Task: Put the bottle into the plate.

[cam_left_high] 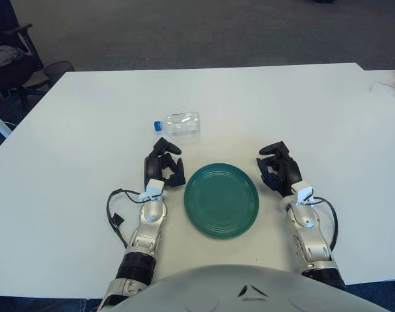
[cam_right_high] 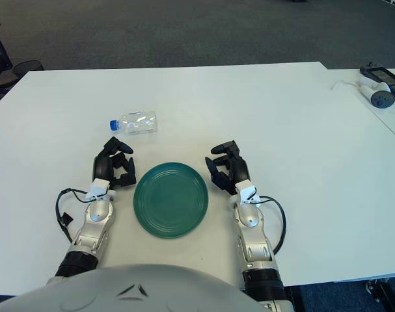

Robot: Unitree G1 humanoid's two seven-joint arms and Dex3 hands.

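A white table [cam_left_high: 262,104] is seen from the head camera, with dark carpet [cam_left_high: 184,32] beyond its far edge. At far left, off the table, part of an office chair [cam_left_high: 8,62] is visible, with a dark mesh bin [cam_left_high: 57,68] just beside it.

The left hand [cam_left_high: 163,168] is placed on the left side of the table, just beside the left rim of the plate. Its fingers are curled, and nothing is held in them. A black cable [cam_left_high: 112,211] is looped beside the left forearm on the tabletop.

The bottle [cam_left_high: 181,123] is a small clear plastic one with a blue cap [cam_left_high: 157,125]. It is laid on its side on the table, cap pointing left. It is located beyond the left hand and beyond the plate's left side, apart from both; no contact with either is seen.

The plate [cam_left_high: 221,200] is round and dark green, set flat near the table's front edge, between the two hands. Nothing is lying in it.

The right hand [cam_left_high: 277,169] is found just beside the plate's right rim. Its fingers are loosely bent and relaxed, and nothing is grasped. A black cable [cam_left_high: 330,218] is looped by the right wrist.

At the far right edge of the table, a dark and white device [cam_right_high: 379,84] with a white cord is seen; what it is cannot be told. The robot's grey torso [cam_left_high: 249,289] fills the bottom edge.
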